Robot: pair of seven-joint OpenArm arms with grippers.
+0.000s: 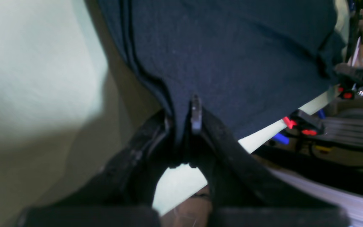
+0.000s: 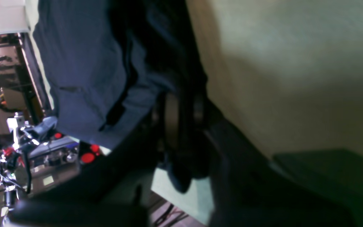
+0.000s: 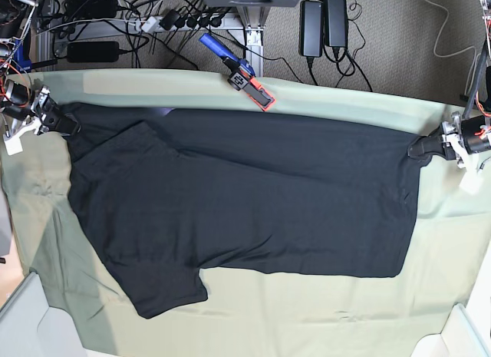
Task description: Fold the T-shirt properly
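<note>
T-shirt (image 3: 253,196) is spread with its far edge raised, plain side up — left gripper (image 3: 426,147) and right gripper (image 3: 64,122) each clamp a far corner.

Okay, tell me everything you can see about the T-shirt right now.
The T-shirt is black, plain, soft-looking cotton, spread sideways over the pale green cloth, its far edge held up in the air. One short sleeve juts toward the near edge; another lies folded over the body at the far corner. The left gripper and right gripper each pinch a far corner, stretching that edge. No print shows.
</note>
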